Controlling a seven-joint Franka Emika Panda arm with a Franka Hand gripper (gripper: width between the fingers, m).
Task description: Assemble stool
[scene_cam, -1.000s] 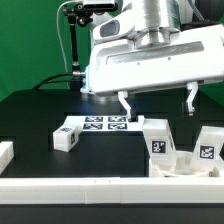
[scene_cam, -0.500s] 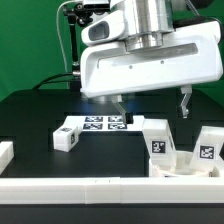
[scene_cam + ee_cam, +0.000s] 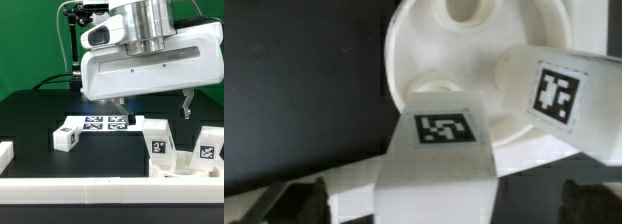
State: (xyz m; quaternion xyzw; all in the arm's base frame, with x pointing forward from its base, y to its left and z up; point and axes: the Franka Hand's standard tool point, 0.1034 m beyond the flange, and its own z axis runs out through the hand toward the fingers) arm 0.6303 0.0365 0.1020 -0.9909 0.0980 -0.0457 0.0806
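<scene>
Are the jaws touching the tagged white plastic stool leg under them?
Apart. The exterior view shows a clear gap between each open jaw and the tagged white plastic stool leg.

The gripper point(image 3: 154, 115) hangs above the black table point(image 3: 40, 115), its two fingers point(image 3: 121, 108) set wide apart with nothing between them. Beneath it the marker board point(image 3: 100, 124) lies flat, and one tagged white leg point(image 3: 67, 137) rests just beside the board's edge on the exterior view's left. On the exterior view's right a second leg point(image 3: 158, 140) and a third leg point(image 3: 207, 147) stand at the seat disc point(image 3: 185, 166), near the long white border bar point(image 3: 100, 187) along the front
</scene>
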